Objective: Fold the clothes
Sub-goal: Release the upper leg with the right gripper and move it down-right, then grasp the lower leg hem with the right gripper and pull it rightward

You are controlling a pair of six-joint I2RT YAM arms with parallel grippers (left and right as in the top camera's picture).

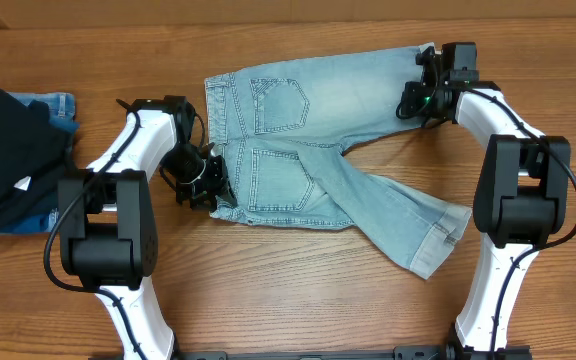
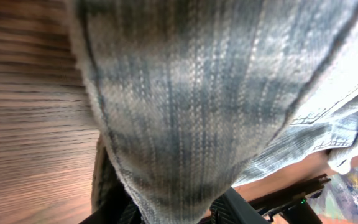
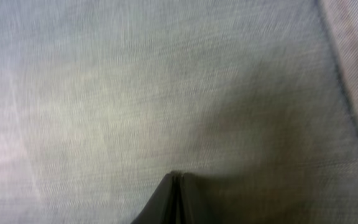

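One pair of pale light-blue washed denim shorts lies spread on the brown wooden worktop. The right fingers are closed at the denim of a leg, but I cannot tell whether they pinch it. The left fingers are part open at the waistband. A shallow pinch could slip mid-fold, bunching the denim. One black garment and one darker blue folded denim lie stacked at the left.

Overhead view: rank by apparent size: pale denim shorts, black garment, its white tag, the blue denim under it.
1. Pale denim shorts
2. Black garment
3. Blue denim, mostly covered, so only its visible part is ranked
4. White tag
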